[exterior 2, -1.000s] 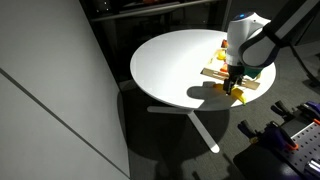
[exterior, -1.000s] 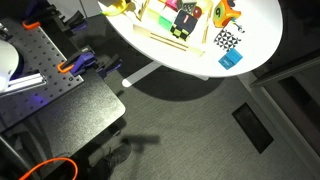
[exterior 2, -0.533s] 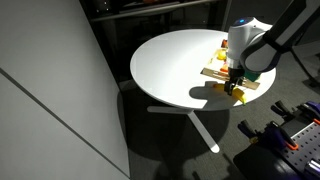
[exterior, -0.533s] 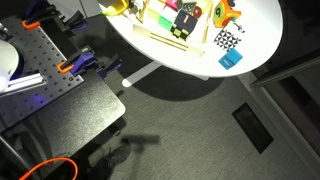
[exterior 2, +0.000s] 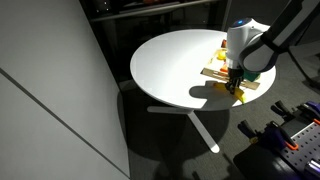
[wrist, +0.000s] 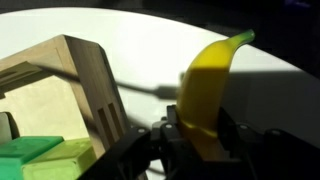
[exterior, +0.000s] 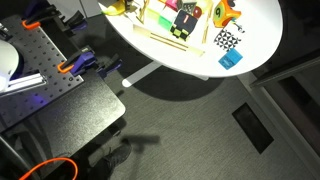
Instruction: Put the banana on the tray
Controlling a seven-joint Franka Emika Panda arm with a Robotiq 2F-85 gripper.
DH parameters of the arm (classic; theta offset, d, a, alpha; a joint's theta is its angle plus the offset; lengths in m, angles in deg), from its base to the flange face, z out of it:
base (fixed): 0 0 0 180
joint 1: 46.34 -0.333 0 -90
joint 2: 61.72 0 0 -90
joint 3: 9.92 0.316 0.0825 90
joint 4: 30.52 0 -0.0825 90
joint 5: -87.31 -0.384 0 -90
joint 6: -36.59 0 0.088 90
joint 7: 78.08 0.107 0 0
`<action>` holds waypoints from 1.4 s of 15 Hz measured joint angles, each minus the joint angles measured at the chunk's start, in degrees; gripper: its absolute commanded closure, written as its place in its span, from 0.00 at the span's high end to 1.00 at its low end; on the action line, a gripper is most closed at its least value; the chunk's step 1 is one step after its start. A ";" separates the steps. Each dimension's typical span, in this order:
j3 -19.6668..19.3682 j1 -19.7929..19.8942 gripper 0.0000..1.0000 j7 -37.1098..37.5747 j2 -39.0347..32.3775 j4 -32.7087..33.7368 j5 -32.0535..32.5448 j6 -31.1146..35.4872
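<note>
In the wrist view the yellow banana point(wrist: 210, 80) stands between my jaws, and the gripper point(wrist: 198, 128) is shut on its lower part. The banana's greenish tip points up past the white table's edge. The pale wooden tray point(wrist: 85, 85) rises just left of it, with green blocks point(wrist: 40, 155) inside. In an exterior view my gripper point(exterior 2: 236, 88) hangs at the near edge of the tray point(exterior 2: 222, 76), the banana point(exterior 2: 240, 95) a yellow spot under it. In an exterior view the banana point(exterior: 118, 6) shows at the table's rim beside the tray point(exterior: 170, 40).
The round white table point(exterior 2: 175, 65) stands on spread legs. An orange-and-yellow toy point(exterior: 222, 12), a checkered card point(exterior: 227, 40) and a blue block point(exterior: 231, 60) lie beside the tray. A black breadboard bench point(exterior: 50, 70) sits below the table's edge.
The jaws have closed onto the banana. The arm has barely shifted and the tray and toys lie as before.
</note>
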 measured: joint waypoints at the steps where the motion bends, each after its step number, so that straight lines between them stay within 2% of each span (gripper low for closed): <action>1: -0.05 0.00 0.16 0.00 0.04 0.44 0.00 -0.64; 11: 0.49 0.80 0.16 -0.14 4.14 3.57 -0.39 -8.62; 21: 2.46 6.83 0.16 -8.45 8.65 7.34 -6.56 -18.81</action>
